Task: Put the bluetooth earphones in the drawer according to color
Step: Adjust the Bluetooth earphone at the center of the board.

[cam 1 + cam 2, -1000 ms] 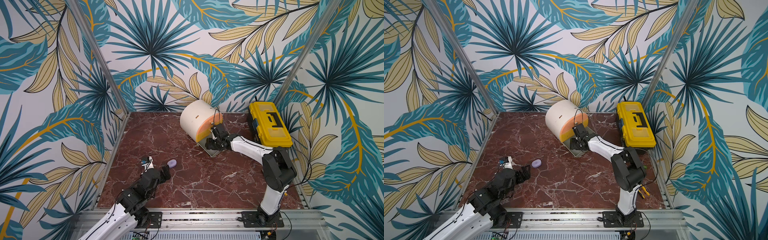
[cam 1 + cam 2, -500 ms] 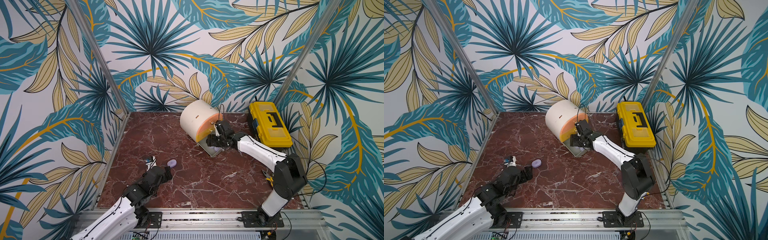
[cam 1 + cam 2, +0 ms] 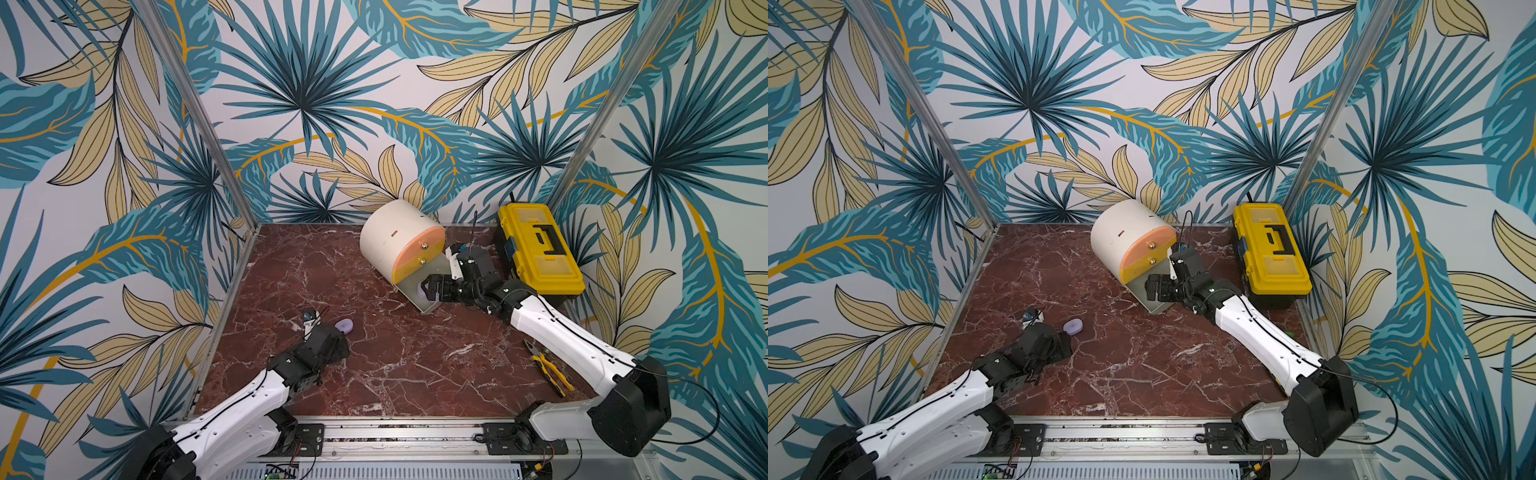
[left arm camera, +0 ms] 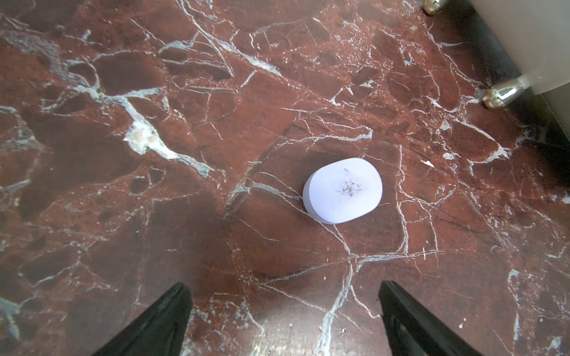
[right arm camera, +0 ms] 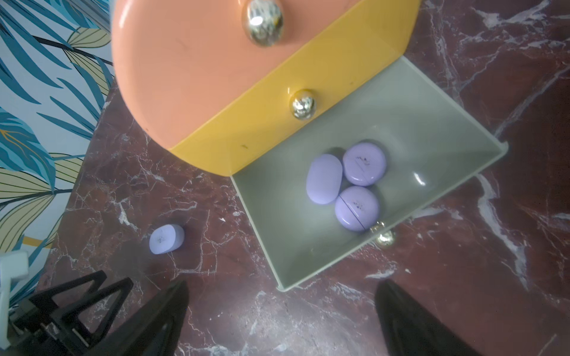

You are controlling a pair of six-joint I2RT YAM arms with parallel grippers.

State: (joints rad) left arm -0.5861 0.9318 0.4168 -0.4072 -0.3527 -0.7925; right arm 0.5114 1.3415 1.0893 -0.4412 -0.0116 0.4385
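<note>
One lilac earphone case (image 3: 344, 325) (image 3: 1073, 326) lies on the marble, close in front of my left gripper (image 3: 332, 347) (image 4: 282, 288). That gripper is open and empty, with the case (image 4: 343, 190) ahead of its fingertips and apart from them. The cream cabinet (image 3: 390, 237) (image 3: 1121, 232) stands at the back with its grey bottom drawer (image 5: 416, 138) pulled out. Three lilac cases (image 5: 324, 178) lie together in that drawer. My right gripper (image 3: 428, 288) (image 5: 279, 286) hangs open over the drawer's front part, holding nothing. The peach and yellow drawers are shut.
A yellow-and-black toolbox (image 3: 538, 249) stands at the back right beside the right arm. Pliers (image 3: 548, 368) lie near the right wall. Leaf-patterned walls enclose the table on three sides. Bare marble (image 3: 407, 357) stretches between the two arms.
The right gripper has opened wide above the drawer and its elbow has swung out to the right. The left arm has stretched lower, with its gripper still beside the lilac case.
</note>
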